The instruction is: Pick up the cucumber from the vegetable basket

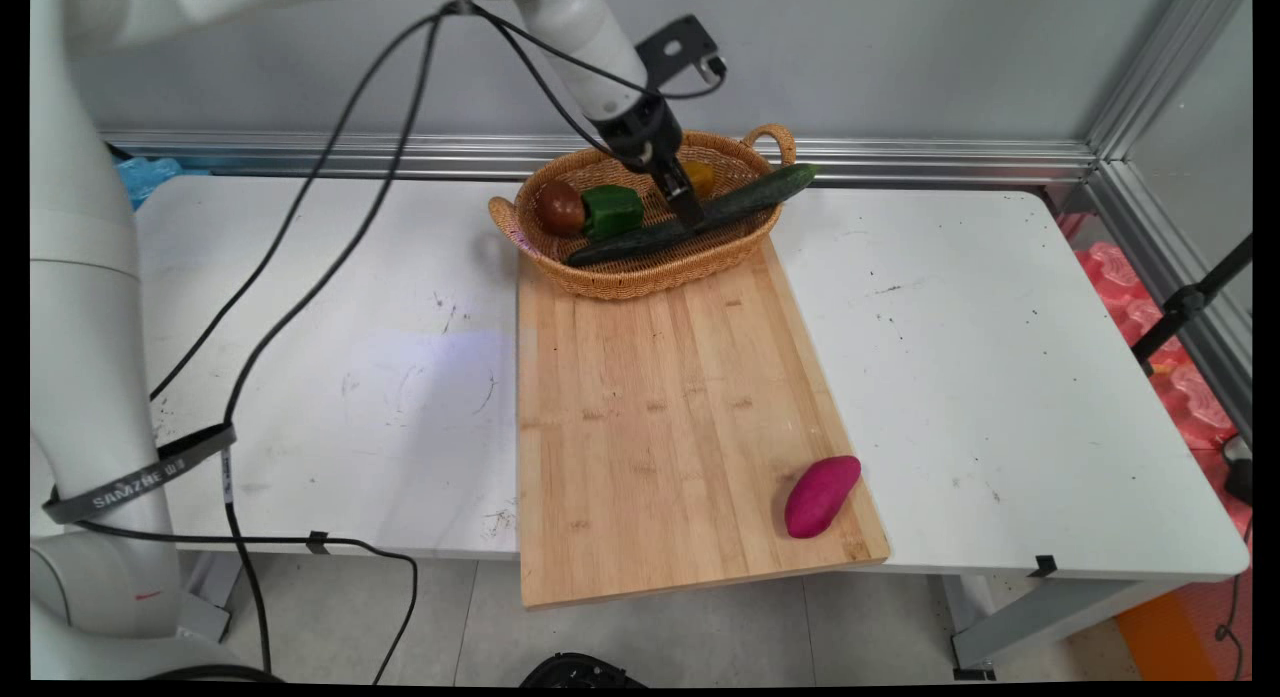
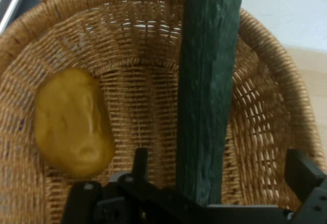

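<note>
My gripper [image 1: 686,213] is down inside a woven basket [image 1: 640,275] at the back of the table. It is open, and its fingers [image 2: 140,158] stand on either side of a long dark green cucumber [image 2: 207,91]. A gap shows between the right finger and the cucumber. The cucumber [image 1: 745,201] lies slantwise across the basket, its right end sticking out over the rim. A yellow lumpy potato [image 2: 74,127] lies on the basket floor just left of the fingers.
A green pepper [image 1: 612,211] and a brown-red round vegetable [image 1: 560,208] fill the basket's left half. The basket stands at the far end of a wooden cutting board [image 1: 660,407], with a purple sweet potato [image 1: 822,495] near its front right corner. Black cables [image 1: 300,277] hang at the left.
</note>
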